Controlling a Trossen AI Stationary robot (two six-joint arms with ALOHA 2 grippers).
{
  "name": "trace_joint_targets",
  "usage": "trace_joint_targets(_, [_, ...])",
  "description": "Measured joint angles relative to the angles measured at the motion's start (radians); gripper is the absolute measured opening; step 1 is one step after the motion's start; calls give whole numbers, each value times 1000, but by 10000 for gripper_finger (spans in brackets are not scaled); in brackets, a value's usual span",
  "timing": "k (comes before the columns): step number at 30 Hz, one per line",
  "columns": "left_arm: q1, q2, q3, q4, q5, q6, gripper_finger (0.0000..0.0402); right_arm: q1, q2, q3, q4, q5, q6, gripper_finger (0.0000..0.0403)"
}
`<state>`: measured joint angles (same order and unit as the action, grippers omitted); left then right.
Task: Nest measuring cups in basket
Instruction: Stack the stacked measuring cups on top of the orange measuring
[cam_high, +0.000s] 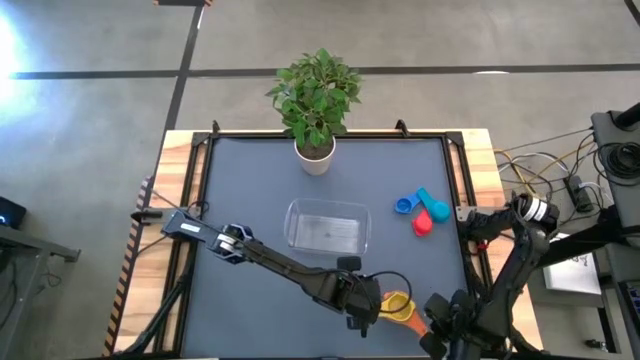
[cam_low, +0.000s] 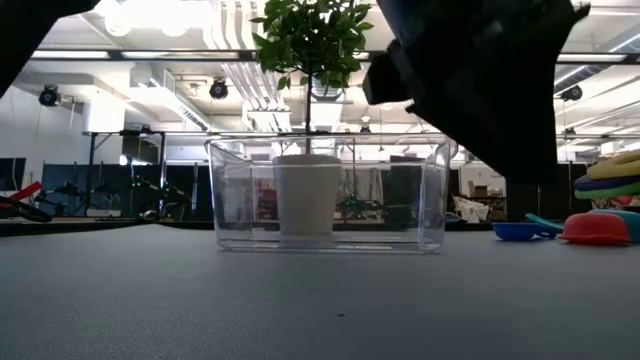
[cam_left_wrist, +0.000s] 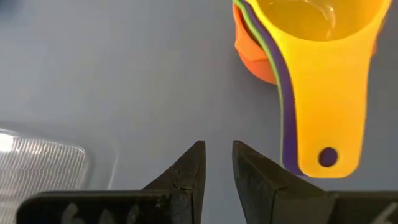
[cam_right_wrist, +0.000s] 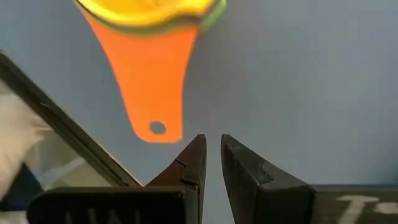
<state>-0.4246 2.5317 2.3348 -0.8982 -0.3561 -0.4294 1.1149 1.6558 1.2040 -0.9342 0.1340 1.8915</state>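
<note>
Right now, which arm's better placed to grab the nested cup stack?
Probably left. The left pincer points just beside the yellow cup's handle, with the basket near. The right pincer faces the orange handle too.

A green plant (cam_high: 316, 95) stands in a white pot (cam_high: 315, 158) at the far edge of the dark tabletop (cam_high: 250, 180). Cables (cam_high: 545, 170) lie beside the tabletop on the right.
</note>
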Motion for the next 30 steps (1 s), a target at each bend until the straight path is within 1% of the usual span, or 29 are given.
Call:
trace_joint_targets(3, [-2,0,-1,0,1,-7,62,0,42,15,-1,-30,8,38])
trace_joint_targets(7, [-5,0,-2,3,39,-19,62,0,80,45,5,-33,14,38])
trace_joint_targets(12, [-13,0,-8,17,59,-27,62,-2,95,85,5,-30,12,38])
trace_joint_targets(20, [-25,0,-8,63,78,-29,62,-34,112,98,7,-17,-11,38])
trace_joint_targets(30, [-35,1,-8,114,107,-26,62,-96,113,99,51,26,-107,38])
